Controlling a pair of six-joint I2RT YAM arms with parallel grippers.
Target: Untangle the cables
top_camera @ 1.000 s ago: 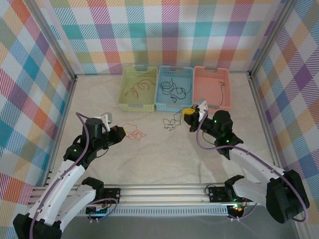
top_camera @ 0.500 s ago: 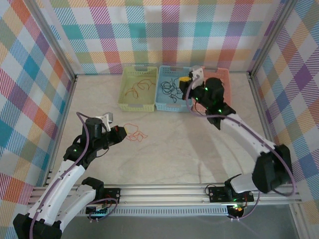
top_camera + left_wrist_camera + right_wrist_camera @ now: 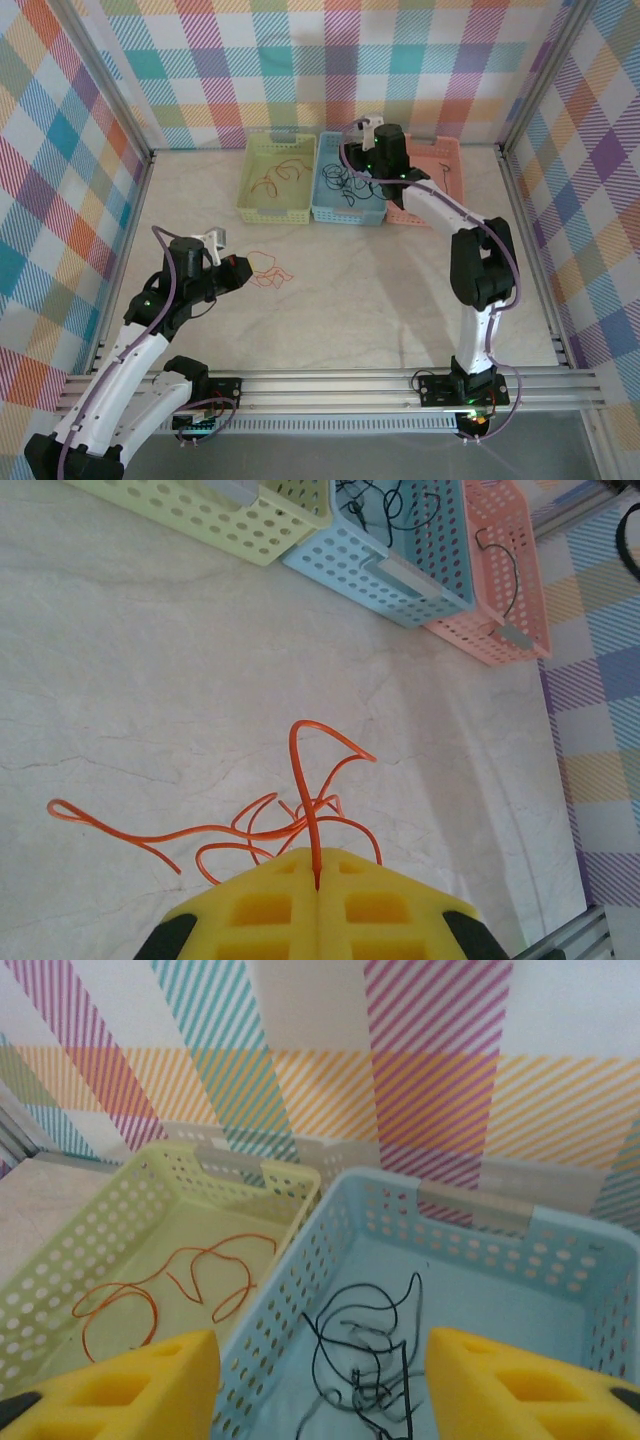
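Over the blue basket (image 3: pixel 560 1250), right fingers (image 3: pixel 140 1380) stand apart above black cables (image 3: pixel 370 1350).
Left fingers (image 3: pixel 260 910) pinch an orange cable (image 3: pixel 300 780); a slow, straight lift should avoid fresh knots.

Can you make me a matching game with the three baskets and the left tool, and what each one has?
Things:
1 green basket
2 blue basket
3 pink basket
4 left tool

Matches:
A black tangle inside
B shut on an orange cable
C single black cable inside
D loose orange cables inside

Pairs: 1-D, 2-A, 3-C, 4-B
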